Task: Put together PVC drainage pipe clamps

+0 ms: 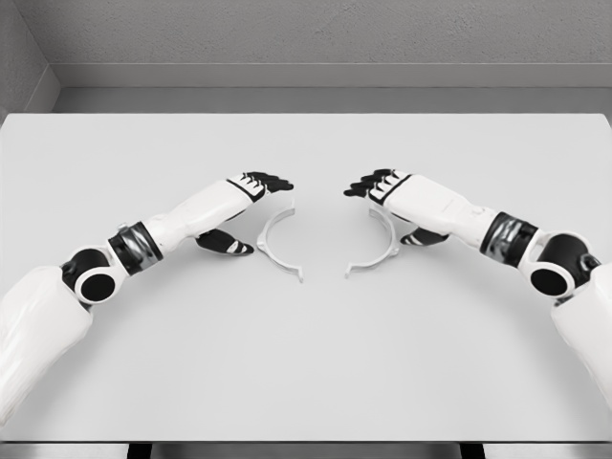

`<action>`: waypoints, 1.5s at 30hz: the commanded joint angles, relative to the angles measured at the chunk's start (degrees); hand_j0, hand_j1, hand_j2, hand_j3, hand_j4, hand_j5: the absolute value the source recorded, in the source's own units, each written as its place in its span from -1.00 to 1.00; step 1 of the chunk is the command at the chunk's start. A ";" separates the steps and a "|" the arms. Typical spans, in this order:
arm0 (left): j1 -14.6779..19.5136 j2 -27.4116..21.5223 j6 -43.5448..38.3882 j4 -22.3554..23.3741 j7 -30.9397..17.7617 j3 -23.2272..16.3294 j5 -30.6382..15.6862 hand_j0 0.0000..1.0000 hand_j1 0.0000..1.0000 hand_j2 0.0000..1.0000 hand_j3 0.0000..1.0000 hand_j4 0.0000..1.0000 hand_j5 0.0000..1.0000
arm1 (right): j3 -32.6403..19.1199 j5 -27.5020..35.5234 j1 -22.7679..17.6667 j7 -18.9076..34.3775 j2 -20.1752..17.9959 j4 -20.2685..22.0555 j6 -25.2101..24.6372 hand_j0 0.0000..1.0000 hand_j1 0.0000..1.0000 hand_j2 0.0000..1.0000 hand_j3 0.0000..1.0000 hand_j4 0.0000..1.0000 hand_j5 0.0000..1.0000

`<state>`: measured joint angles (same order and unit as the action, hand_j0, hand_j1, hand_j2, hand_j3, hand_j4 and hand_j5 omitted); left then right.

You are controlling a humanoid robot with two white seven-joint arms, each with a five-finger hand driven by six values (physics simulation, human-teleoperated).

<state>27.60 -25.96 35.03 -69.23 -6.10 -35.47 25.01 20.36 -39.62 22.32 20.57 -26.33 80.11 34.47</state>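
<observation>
My left hand [251, 206] hovers with fingers spread, thumb hanging low, holding nothing, just beside the left clamp half [278, 245]. My right hand [390, 201] mirrors it, also spread and empty, over the right clamp half [377, 247]. Both white semicircular halves lie flat on the grey table [306, 363], open sides facing, slightly apart. I judge I should pinch each arc's outer rim, keeping the end tabs aligned.

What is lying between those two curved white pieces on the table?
Nothing. In the head view, only bare table shows between the left clamp half and the right clamp half; their open sides face each other across the gap.
</observation>
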 commanded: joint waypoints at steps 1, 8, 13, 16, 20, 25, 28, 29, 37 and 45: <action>0.00 0.30 -0.03 -0.11 0.03 0.05 -0.40 1.00 1.00 1.00 1.00 1.00 1.00 | 0.64 0.34 0.09 -0.01 0.40 -0.04 -0.46 1.00 1.00 1.00 1.00 1.00 1.00; -0.09 0.74 -0.03 -0.20 0.03 -0.04 -0.31 1.00 1.00 1.00 1.00 1.00 1.00 | 2.31 -0.10 2.46 -0.01 2.16 -2.50 -0.55 1.00 1.00 1.00 1.00 1.00 1.00; -0.09 0.65 -0.03 -0.02 0.03 0.05 -0.31 1.00 1.00 1.00 1.00 1.00 1.00 | 2.23 -0.19 4.13 -0.01 2.24 -4.79 -1.16 1.00 1.00 1.00 1.00 1.00 1.00; -0.09 0.65 -0.03 -0.02 0.03 0.14 -0.31 1.00 1.00 1.00 1.00 1.00 1.00 | 2.23 -0.28 6.41 -0.01 2.85 -7.25 -1.16 1.00 1.00 1.00 1.00 1.00 1.00; 0.00 0.30 -0.03 0.06 0.03 0.23 -0.40 1.00 1.00 1.00 1.00 1.00 1.00 | 2.49 -0.37 8.26 -0.01 4.35 -10.06 -1.16 1.00 1.00 1.00 1.00 1.00 1.00; 0.26 0.03 -0.03 0.50 0.03 0.75 -0.57 1.00 1.00 1.00 1.00 1.00 1.00 | 3.72 -0.89 9.58 -0.01 5.58 -12.44 -1.16 1.00 1.00 1.00 1.00 1.00 1.00; 0.79 -0.14 -0.03 1.03 0.03 1.28 -0.57 1.00 1.00 1.00 1.00 1.00 1.00 | 3.72 -0.98 9.67 -0.01 6.20 -12.52 -1.16 1.00 1.00 1.00 1.00 1.00 1.00; 1.49 -0.14 -0.03 2.17 0.03 1.28 -0.57 1.00 1.00 1.00 1.00 1.00 1.00 | 3.72 -0.98 9.67 -0.01 6.37 -12.61 -1.16 1.00 1.00 1.00 1.00 1.00 1.00; 1.93 -0.14 -0.03 3.14 0.03 1.28 -0.57 1.00 1.00 1.00 1.00 1.00 1.00 | 4.60 -1.07 10.37 0.25 7.78 -13.14 -1.25 1.00 1.00 1.00 1.00 1.00 1.00; 2.02 -0.05 -0.03 3.14 0.03 1.11 -0.57 1.00 1.00 1.00 1.00 1.00 1.00 | 3.81 -0.98 11.69 0.78 8.40 -13.40 -1.43 1.00 1.00 1.00 1.00 1.00 1.00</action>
<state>29.62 -26.04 35.03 -66.09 -6.09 -34.33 24.82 24.76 -40.93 34.98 21.35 -17.95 66.88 33.04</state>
